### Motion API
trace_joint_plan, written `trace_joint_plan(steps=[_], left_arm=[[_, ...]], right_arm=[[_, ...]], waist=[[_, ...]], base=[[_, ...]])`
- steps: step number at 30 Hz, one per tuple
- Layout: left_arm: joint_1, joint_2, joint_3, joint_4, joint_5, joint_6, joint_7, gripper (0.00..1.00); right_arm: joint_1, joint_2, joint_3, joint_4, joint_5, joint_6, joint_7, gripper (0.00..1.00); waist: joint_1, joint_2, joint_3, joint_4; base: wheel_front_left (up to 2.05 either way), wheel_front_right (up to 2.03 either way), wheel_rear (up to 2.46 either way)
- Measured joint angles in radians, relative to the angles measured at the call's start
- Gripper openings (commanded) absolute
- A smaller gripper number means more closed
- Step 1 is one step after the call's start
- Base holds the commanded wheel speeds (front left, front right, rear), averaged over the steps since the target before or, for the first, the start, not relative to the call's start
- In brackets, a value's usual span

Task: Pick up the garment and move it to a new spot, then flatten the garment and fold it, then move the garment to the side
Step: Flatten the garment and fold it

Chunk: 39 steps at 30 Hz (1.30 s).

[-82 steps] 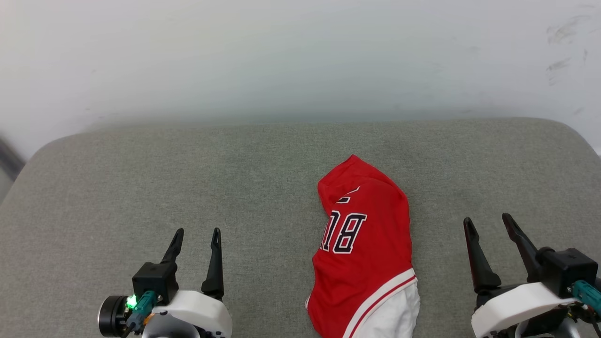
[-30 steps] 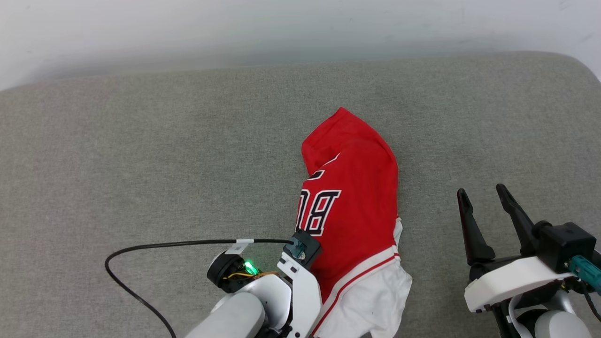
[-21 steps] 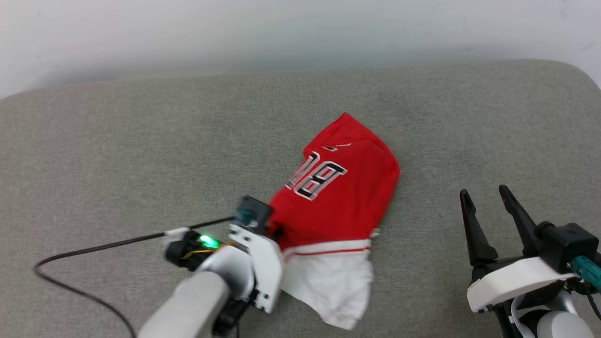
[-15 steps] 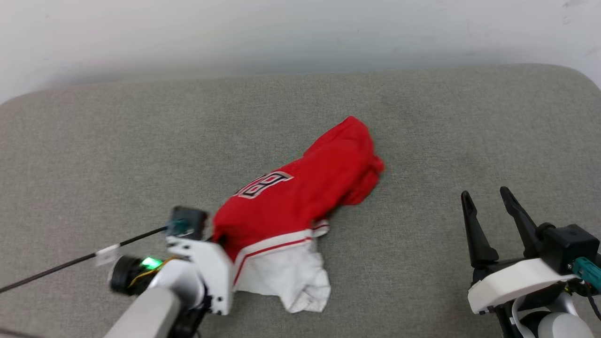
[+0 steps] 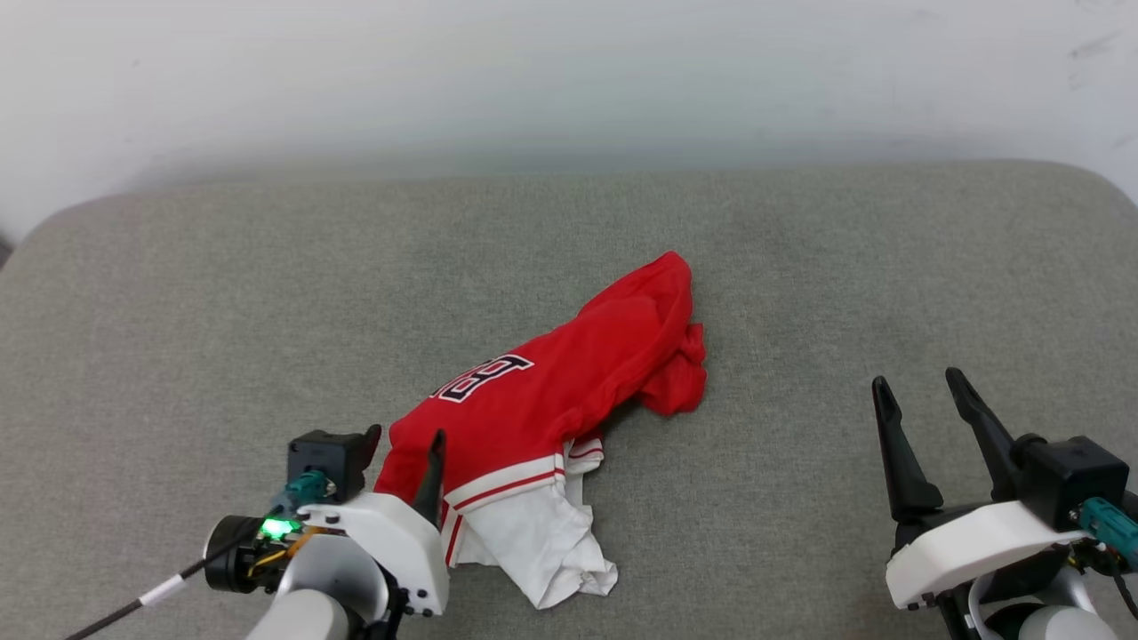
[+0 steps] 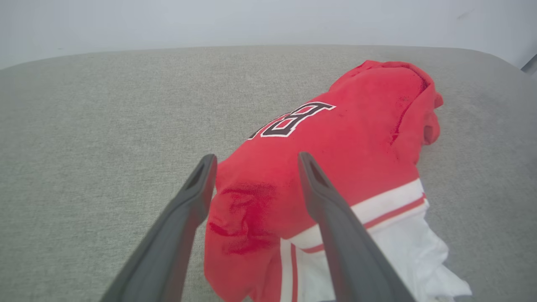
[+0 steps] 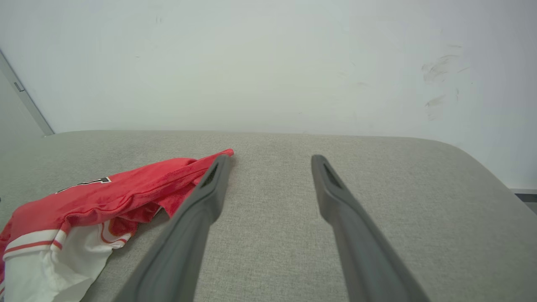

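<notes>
Relocation judged done | garment (image 5: 569, 391) bunched mid-frame | left gripper (image 5: 405, 434), right gripper (image 5: 917, 378): jaws wide | flattening called for next

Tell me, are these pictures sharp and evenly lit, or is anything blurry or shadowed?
Head view: soft, even light, no glare; the shirt is sharp, with a thin shadow under its edge on the cushion. Left wrist view: the left fingers loom large and slightly soft near the lens, lettering crisp. Right wrist view: the right fingers look alike; wall scuffs show clearly.
</notes>
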Motion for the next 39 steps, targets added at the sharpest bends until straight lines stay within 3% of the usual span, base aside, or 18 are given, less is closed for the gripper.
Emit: trace_joint_plan(steps=[5, 12, 18, 26, 27, 28, 29, 39], left_arm=[[0.007, 0.018, -0.077, -0.068, 0.046, -0.021, 0.057, 1.0], [-0.005, 0.038, -0.236, -0.123, 0.068, -0.111, 0.291, 1.0], [-0.041, 0.053, -0.296, -0.097, 0.062, -0.16, 0.433, 1.0], [-0.099, 0.038, -0.343, -0.015, 0.058, -0.205, 0.519, 1.0], [-0.107, 0.036, -0.346, -0.007, 0.059, -0.208, 0.525, 0.46], [-0.114, 0.034, -0.348, -0.003, 0.059, -0.214, 0.524, 0.11], [-0.119, 0.03, -0.346, -0.002, 0.059, -0.214, 0.514, 0.0], [-0.17, 0.024, -0.334, -0.067, 0.09, -0.214, 0.413, 0.0]], right_arm=[[0.022, 0.0, 0.001, -0.009, -0.005, 0.0, 0.015, 1.0], [0.039, 0.0, 0.012, -0.023, -0.006, 0.0, 0.026, 1.0], [0.04, 0.0, 0.019, -0.031, -0.002, 0.0, 0.026, 1.0], [0.023, 0.0, 0.021, -0.021, 0.01, 0.0, 0.016, 1.0], [0.02, 0.0, 0.023, -0.019, 0.01, 0.0, 0.016, 1.0], [0.019, 0.0, 0.023, -0.016, 0.011, 0.0, 0.015, 1.0], [0.017, 0.0, 0.023, -0.013, 0.014, 0.0, 0.011, 1.0], [0.011, 0.0, 0.008, 0.007, 0.021, 0.0, -0.002, 1.0]], waist=[[0.0, 0.0, -0.038, 0.009], [-0.0001, 0.0, -0.06, 0.016], [-0.0001, 0.0, -0.035, 0.003], [0.0, 0.0, 0.01, -0.022], [0.0, 0.0, 0.013, -0.026], [0.0, 0.0, 0.017, -0.029], [0.0, 0.0, 0.02, -0.031], [-0.0001, 0.0, 0.02, -0.016]], base=[[0.0, 0.0, 0.0], [0.0, 0.0, 0.0], [0.0, 0.0, 0.0], [0.0, 0.0, 0.0], [0.0, 0.0, 0.0], [0.0, 0.0, 0.0], [0.0, 0.0, 0.0], [0.0, 0.0, 0.0]])
